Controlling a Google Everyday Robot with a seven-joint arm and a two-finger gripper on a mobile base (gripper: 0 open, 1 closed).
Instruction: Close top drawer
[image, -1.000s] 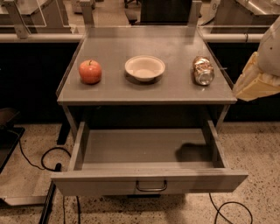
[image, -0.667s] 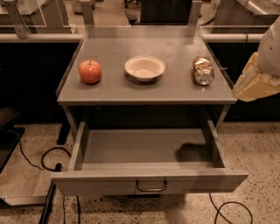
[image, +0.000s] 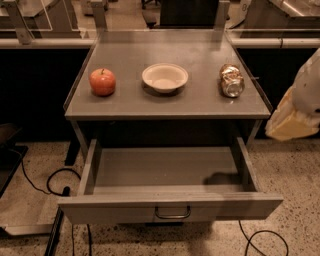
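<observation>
The top drawer (image: 170, 172) is pulled far out of the grey metal table (image: 165, 102) and is empty inside. Its flat grey front panel (image: 100, 210) faces me near the bottom of the camera view, with a small dark wire handle (image: 172, 214) at its centre. My gripper (image: 294, 120) shows as a white and tan shape at the right edge. It hangs beside the table's right side, above and to the right of the drawer's front right corner, and touches nothing.
On the table top lie a red apple (image: 102, 81), a white bowl (image: 165, 77) and a crushed can (image: 231, 80) on its side. Black cables (image: 50, 182) trail on the speckled floor at the left and the lower right (image: 262, 240). Counters stand behind.
</observation>
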